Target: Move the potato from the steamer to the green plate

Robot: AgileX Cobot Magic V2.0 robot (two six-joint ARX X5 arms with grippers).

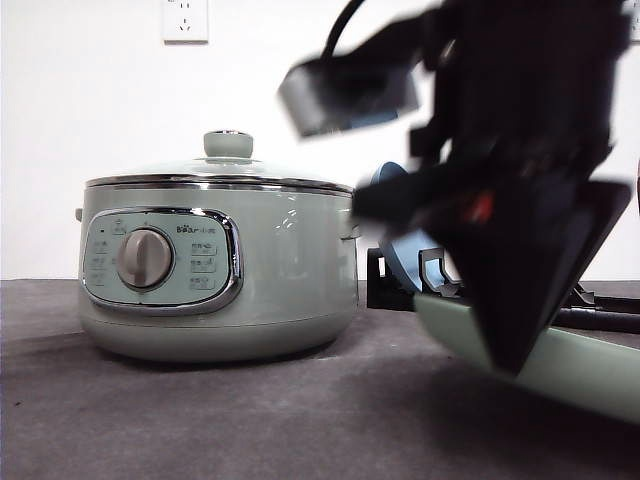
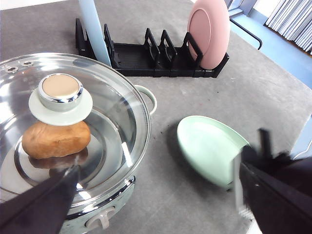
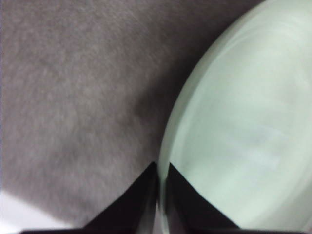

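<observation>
Right pincer: we see its two dark fingertips pressed close together on the rim of the green plate, gripping it at the edge; the plate sits tilted, one side lifted off the grey table.
Left pincer: spread wide, one finger low over the glass lid, the other out beside the plate, nothing between them.
Potato: inside the steamer, under the shut lid, just beyond the left pincer's near finger and below the lid knob.
Long axis: the potato lies lengthwise across the line of the left fingers, so we judge a grip over its short side would suit.
Nearer arm: the left one, we reckon; it hangs right above the pot, while the right is busy at the plate.
Plate from potato: off to the side of the pot, near but not touching it.
Rack: further off past the pot, with a pink plate and a blue plate standing in it.
Step in hand: we judge the plate is being placed; the lid must come off before any lift.
</observation>
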